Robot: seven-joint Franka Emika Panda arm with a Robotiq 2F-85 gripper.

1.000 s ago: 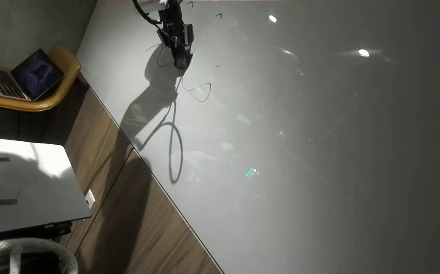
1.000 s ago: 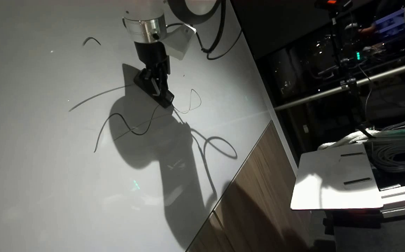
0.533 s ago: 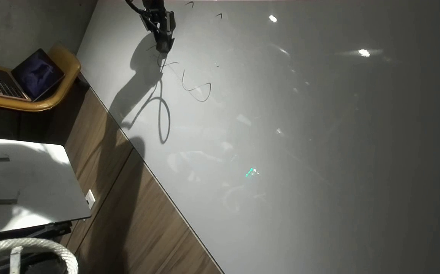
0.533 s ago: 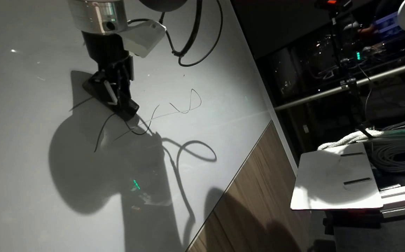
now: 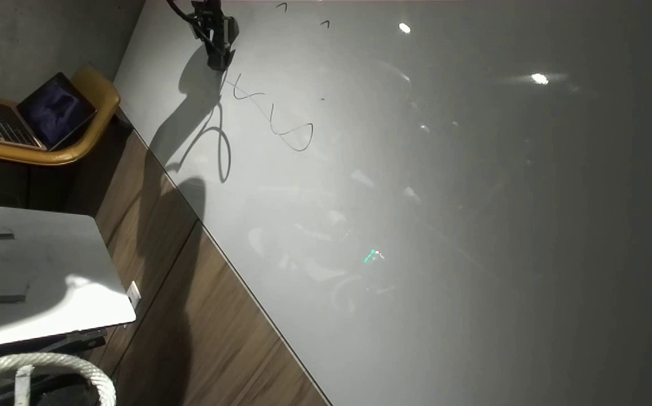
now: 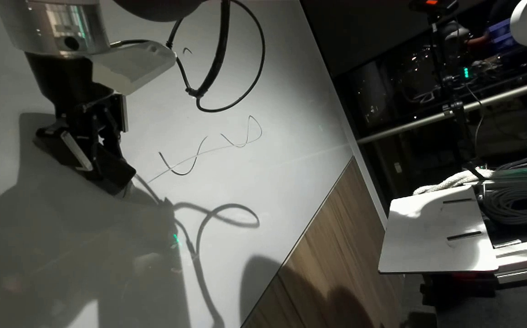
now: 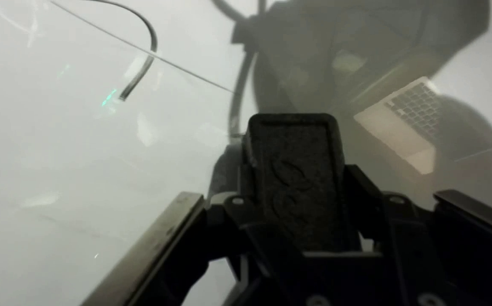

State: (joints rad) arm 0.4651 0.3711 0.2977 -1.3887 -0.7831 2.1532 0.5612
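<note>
My gripper (image 6: 88, 141) is shut on a black eraser-like block (image 7: 299, 157) with embossed marks, low over or against a glossy white surface (image 6: 290, 150); contact is hard to judge. In the wrist view a finger (image 7: 228, 182) shows on the block's left side and another on its right. A thick black curved stroke (image 7: 150, 32) ends cleanly left of the block, crossed by a thin grey line (image 7: 186, 72). Farther off is a looped black stroke (image 6: 256, 125). In an exterior view the gripper (image 5: 221, 59) is at the top left, near these strokes.
Wood panels (image 5: 235, 338) border the white surface. A yellow chair (image 5: 92, 96) carries a laptop (image 5: 55, 113). A slotted white plate (image 6: 436, 232) stands beyond the edge, near coiled cable (image 6: 518, 205). The arm's black cable (image 6: 217, 64) loops near the surface.
The gripper has carried the block leftward in both exterior views, upward in one and slightly down in the other. Part of the black curve where it passed no longer shows.
</note>
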